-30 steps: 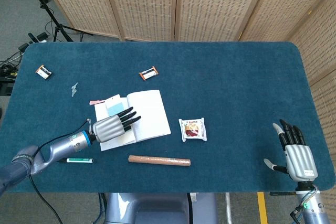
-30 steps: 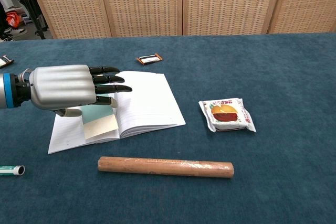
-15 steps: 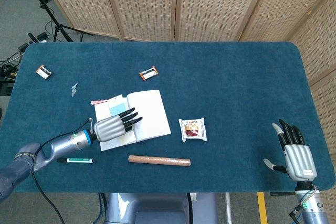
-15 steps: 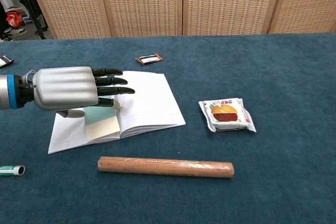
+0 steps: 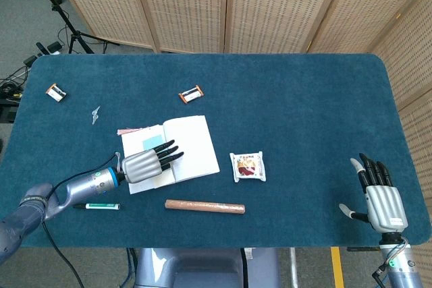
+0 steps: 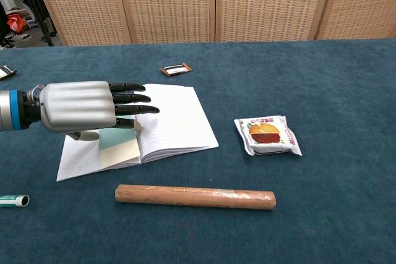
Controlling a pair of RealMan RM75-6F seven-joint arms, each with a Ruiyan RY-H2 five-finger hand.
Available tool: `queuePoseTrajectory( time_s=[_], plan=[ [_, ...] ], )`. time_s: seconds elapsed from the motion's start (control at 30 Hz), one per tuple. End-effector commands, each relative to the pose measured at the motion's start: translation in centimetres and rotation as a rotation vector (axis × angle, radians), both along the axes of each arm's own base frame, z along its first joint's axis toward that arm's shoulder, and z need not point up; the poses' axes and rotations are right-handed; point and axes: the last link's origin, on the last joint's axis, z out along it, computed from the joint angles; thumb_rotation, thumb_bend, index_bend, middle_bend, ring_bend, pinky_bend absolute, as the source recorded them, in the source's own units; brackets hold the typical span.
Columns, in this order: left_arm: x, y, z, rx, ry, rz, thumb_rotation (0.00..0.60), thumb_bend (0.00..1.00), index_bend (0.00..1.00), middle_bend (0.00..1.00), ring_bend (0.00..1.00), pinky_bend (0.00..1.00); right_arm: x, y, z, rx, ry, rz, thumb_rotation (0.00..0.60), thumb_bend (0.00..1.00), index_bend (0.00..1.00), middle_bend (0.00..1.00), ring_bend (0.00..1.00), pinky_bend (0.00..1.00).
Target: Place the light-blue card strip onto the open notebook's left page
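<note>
The light-blue card strip (image 5: 152,141) lay flat on the left page of the open notebook (image 5: 192,148), near the fold in the middle. In the chest view a pale yellow piece (image 6: 120,152) showed just below the blue one on the same page. I could not tell if it was part of the strip or a separate note.

The left hand (image 5: 143,164) hung over the lower part of that page with its palm down. Three of its fingers (image 6: 131,97) were stretched out and a little apart, the index finger was bent down toward the page, and they held nothing. The thumb was tucked under the hand, near the strip. I could not tell if it touched the paper.

The right hand (image 5: 381,199) was well apart from the notebook, at the near right corner of the surface (image 5: 304,112). Its fingers were straight and a little spread, and it held nothing too.

It looked like the putting-down step was done, because the strip was on the page and out of the hand. The next move would likely be to lift the left hand up and pull it away. It should rise straight up first, so the fingers do not drag the strip off the page or flip the thin paper.
</note>
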Motion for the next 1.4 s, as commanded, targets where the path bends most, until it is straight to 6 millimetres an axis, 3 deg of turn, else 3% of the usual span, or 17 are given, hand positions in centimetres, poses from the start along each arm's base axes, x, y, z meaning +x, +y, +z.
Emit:
queuePoseTrajectory(
  time_s=[0.03,0.27,0.57,0.73,0.87,1.17,1.4],
  plan=[
    [0.0,0.0,0.0,0.003,0.002,-0.001,0.6,0.25,0.31,0.0,0.0,0.0,0.0,0.0,0.0,-0.001,0.0,0.0,0.6,0.16,0.0,0.0,0.0,0.0],
    [-0.1,0.1,0.3,0.008,-0.005,0.002,0.6,0.22,0.22,0.0,0.0,0.0,0.1,0.0,0.0,-0.003,0.0,0.003,0.6,0.16,0.0,0.0,0.0,0.0],
    [0.5,0.0,1.7,0.017,-0.08,0.024,0.6,0.22,0.17,0.0,0.0,0.0,0.2,0.1,0.1,-0.01,-0.009,0.011,0.6,0.16,0.0,0.0,0.0,0.0],
    [0.2,-0.1,3.4,0.017,-0.227,0.224,0.6,0.22,0.1,0.0,0.0,0.0,0.3,0.3,0.2,-0.012,-0.016,0.02,0.6,0.16,0.0,0.0,0.0,0.0],
    [-0.2,-0.9,4.9,-0.006,-0.345,0.5,0.6,0.23,0.09,0.0,0.0,0.0,0.5,0.5,0.3,-0.011,-0.022,0.033,0.6,0.16,0.0,0.0,0.0,0.0],
    [0.5,-3.7,5.8,-0.059,-0.332,0.842,0.6,0.29,0.09,0.0,0.0,0.0,0.8,1.0,0.7,-0.015,-0.038,0.051,0.6,0.16,0.0,0.0,0.0,0.0],
    [0.7,-4.5,5.6,-0.047,-0.314,0.982,0.6,0.3,0.08,0.0,0.0,0.0,0.9,1.2,0.9,-0.019,-0.048,0.062,0.6,0.16,0.0,0.0,0.0,0.0]
  ],
)
